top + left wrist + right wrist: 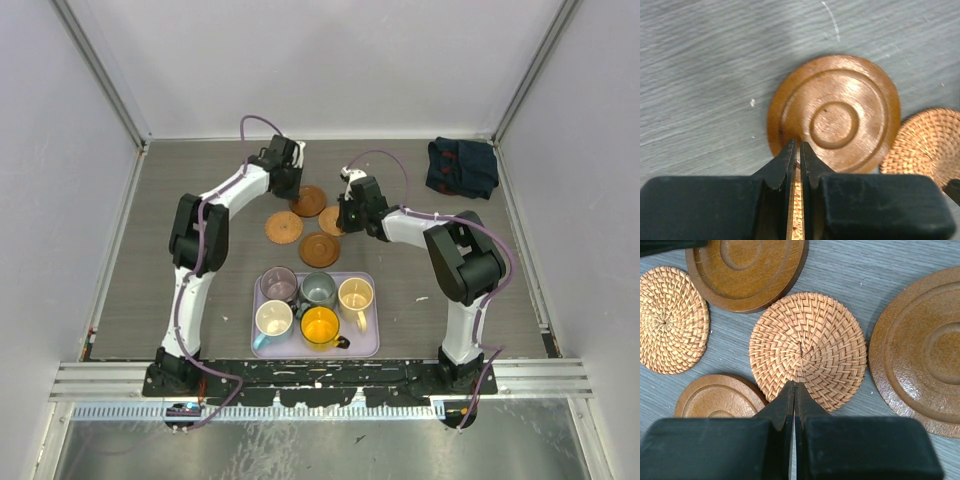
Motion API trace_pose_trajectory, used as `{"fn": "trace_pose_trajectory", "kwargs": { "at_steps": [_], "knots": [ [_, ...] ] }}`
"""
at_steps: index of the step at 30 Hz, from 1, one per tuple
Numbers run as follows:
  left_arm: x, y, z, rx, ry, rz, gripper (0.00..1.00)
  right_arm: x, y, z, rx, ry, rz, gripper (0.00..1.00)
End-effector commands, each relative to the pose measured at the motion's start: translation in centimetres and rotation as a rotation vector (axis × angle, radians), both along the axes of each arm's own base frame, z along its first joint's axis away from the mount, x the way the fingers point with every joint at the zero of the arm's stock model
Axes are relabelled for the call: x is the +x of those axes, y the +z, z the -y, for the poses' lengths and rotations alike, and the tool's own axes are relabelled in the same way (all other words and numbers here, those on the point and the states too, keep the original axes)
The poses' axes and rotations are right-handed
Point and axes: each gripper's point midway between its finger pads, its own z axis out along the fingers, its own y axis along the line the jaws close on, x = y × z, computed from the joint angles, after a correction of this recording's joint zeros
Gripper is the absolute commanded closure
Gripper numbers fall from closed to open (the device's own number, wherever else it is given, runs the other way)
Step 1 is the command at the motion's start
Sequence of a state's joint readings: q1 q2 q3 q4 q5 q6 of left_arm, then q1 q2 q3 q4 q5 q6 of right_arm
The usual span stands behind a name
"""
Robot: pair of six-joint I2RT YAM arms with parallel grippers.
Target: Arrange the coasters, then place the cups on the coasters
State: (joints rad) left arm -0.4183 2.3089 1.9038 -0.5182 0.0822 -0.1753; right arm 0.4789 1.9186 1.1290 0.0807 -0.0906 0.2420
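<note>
Five coasters lie close together on the grey table, three wooden and two woven. My left gripper is shut to a thin slit, tips at the near rim of a ringed wooden coaster; woven coaster lies to its right. My right gripper is shut, tips over the near edge of the middle woven coaster. Around it lie wooden coasters and another woven one. The cups stand on the lavender tray: purple-grey, grey-teal, beige, cream-blue, yellow-orange.
A dark blue cloth lies at the far right corner. White walls with metal rails close in the table on three sides. Both arms reach inward over the coaster cluster.
</note>
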Motion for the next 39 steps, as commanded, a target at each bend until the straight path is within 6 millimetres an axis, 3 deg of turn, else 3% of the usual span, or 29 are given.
{"fn": "trace_pose_trajectory", "kwargs": {
  "at_steps": [1, 4, 7, 13, 19, 25, 39],
  "knots": [
    [1.1, -0.3, -3.0, 0.058, 0.070, -0.045, 0.91, 1.0, 2.6, -0.8, 0.035, -0.003, 0.065, 0.99],
    [1.8, -0.6, -3.8, 0.039, 0.092, -0.056, 0.92, 1.2, 2.6, -0.7, 0.030, -0.006, 0.070, 0.99],
    [1.9, 0.1, -2.6, -0.043, 0.055, -0.042, 0.92, 1.5, 2.8, -0.5, 0.021, -0.017, 0.079, 0.99],
    [2.5, 4.0, -0.3, -0.208, 0.006, 0.099, 0.91, 2.5, 4.2, 0.6, -0.023, -0.066, 0.138, 0.99],
    [2.7, 7.4, 1.0, -0.289, -0.047, 0.187, 0.89, 4.7, 6.4, 3.9, -0.091, -0.211, 0.220, 0.99],
    [1.4, 6.0, 1.8, -0.302, -0.077, 0.116, 0.90, 6.0, 6.8, 7.4, -0.117, -0.336, 0.229, 0.99],
    [1.7, 3.1, 1.3, -0.212, -0.070, 0.021, 0.90, 7.1, 3.3, 11.4, -0.124, -0.404, 0.135, 0.99]
  ]
}}
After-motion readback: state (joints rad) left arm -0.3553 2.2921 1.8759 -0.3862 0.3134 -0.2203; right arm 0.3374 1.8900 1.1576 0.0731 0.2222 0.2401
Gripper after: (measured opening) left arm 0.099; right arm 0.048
